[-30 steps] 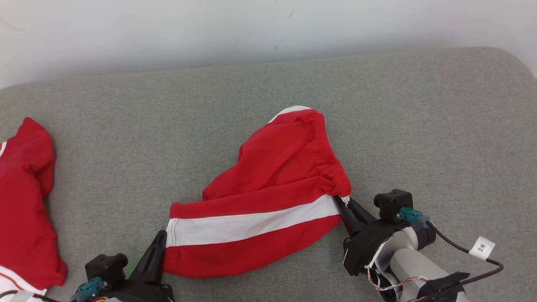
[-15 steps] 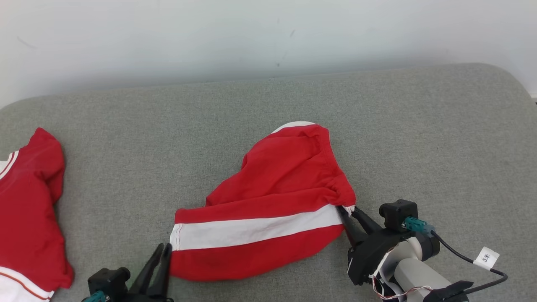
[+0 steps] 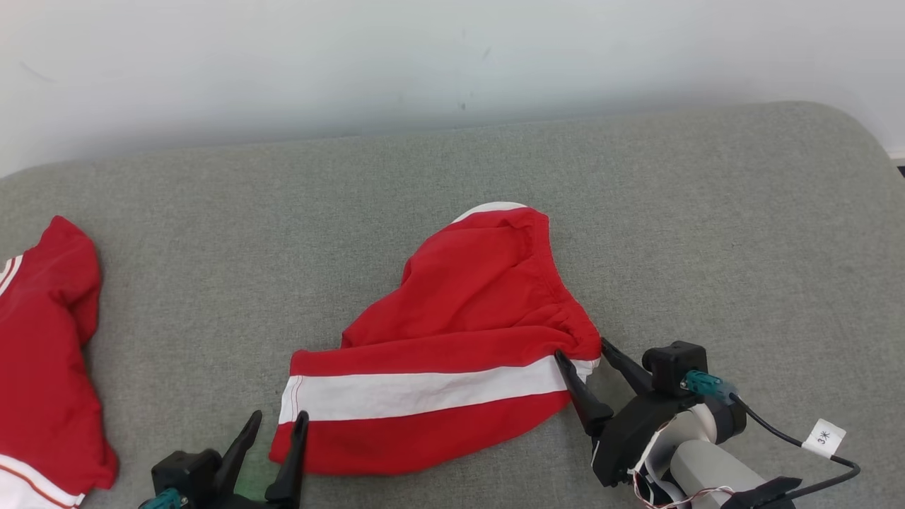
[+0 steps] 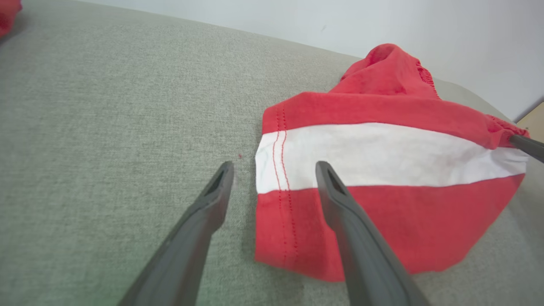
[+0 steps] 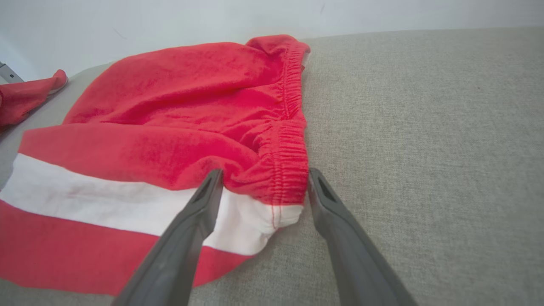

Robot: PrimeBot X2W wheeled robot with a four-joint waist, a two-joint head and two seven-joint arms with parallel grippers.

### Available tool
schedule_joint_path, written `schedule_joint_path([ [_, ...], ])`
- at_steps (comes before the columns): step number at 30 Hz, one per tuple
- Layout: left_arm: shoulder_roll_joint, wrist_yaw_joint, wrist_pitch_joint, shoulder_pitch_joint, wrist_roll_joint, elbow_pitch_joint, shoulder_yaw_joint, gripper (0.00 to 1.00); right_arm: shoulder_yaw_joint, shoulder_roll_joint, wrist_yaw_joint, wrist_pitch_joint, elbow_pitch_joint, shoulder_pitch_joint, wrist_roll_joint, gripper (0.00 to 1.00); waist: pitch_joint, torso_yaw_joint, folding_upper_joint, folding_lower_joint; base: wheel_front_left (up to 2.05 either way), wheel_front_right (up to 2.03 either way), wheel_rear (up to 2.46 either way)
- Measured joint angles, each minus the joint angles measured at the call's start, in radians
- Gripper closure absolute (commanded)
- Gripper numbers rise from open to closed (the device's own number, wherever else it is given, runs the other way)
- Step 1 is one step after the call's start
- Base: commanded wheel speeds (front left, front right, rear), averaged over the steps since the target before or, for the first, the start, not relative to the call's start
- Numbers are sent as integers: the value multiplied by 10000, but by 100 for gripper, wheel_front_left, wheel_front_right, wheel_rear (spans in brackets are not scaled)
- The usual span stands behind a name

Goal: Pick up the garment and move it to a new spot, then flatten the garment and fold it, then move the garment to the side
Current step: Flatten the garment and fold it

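The garment (image 3: 452,339) is a pair of red shorts with a broad white stripe, lying loosely bunched on the grey cushion (image 3: 707,212). My left gripper (image 3: 279,418) stands open at its hem corner. In the left wrist view the left gripper (image 4: 275,165) has one finger on the cushion beside the hem and the other over the garment (image 4: 382,144). My right gripper (image 3: 581,348) is open too, its fingers either side of the elastic waistband corner. The right wrist view shows the right gripper (image 5: 265,171) straddling that corner of the garment (image 5: 170,110) without pinching it.
A second red garment (image 3: 42,353) lies at the cushion's left edge. A white wall (image 3: 424,63) runs behind the cushion. A cable with a white tag (image 3: 824,438) hangs off my right wrist. Bare cushion stretches to the right and far side.
Both grippers have opened and let go of the garment's two near corners, which now rest on the cushion. The head camera shifted a little.
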Motion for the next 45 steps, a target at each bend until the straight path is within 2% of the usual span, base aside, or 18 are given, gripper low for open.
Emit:
schedule_joint_path([
  [10, 236, 0, 0, -639, -84, 732, -481, 0, 487, -6, 0, 0, 192, -245, 364, 0, 272, -78, 0, 1, 0, 0, 0],
  [18, 349, 0, 73, -1206, -782, 1331, -1129, 0, 911, 8, 0, 2, 349, -461, 679, 0, 504, -223, 0, 2, 0, 0, 0],
  [19, 326, 0, 73, -1236, -1047, 1342, -1227, 0, 963, 10, 0, 2, 374, -473, 742, 20, 525, -235, 0, 1, 0, 0, 0],
  [20, 326, 0, 79, -1267, -1170, 1360, -1344, 0, 1007, 8, 0, 2, 387, -493, 807, 45, 544, -243, 0, 1, 0, 0, 0],
  [21, 343, 0, 142, -1306, -1250, 1407, -1490, 4, 1064, 4, 0, 2, 405, -525, 834, 64, 559, -246, 0, 1, 0, 0, 0],
  [22, 391, 0, 148, -1356, -1329, 1446, -1618, 68, 1116, 2, 0, 2, 416, -566, 872, 90, 570, -241, 0, 1, 0, 0, 0],
  [23, 437, 0, 150, -1395, -1404, 1480, -1710, 100, 1160, 4, 0, 2, 431, -611, 897, 100, 575, -235, 0, 2, 0, 0, 0],
  [33, 573, 0, 38, -1412, -1538, 1350, -1864, 100, 1187, -96, 0, 0, 359, -689, 972, 100, 357, -110, 0, 1, 0, 0, 0],
  [39, 616, 84, 27, -1198, -1289, 462, -1615, 100, 1045, -155, 0, 0, -163, -577, 1229, 100, 64, -16, 0, 1, 0, 0, 0],
  [45, 953, 102, 25, -1130, -1080, -667, -1306, 100, 1175, -472, 0, 35, -920, -623, 1881, 100, -156, 77, 0, 1, 0, 0, 0],
])
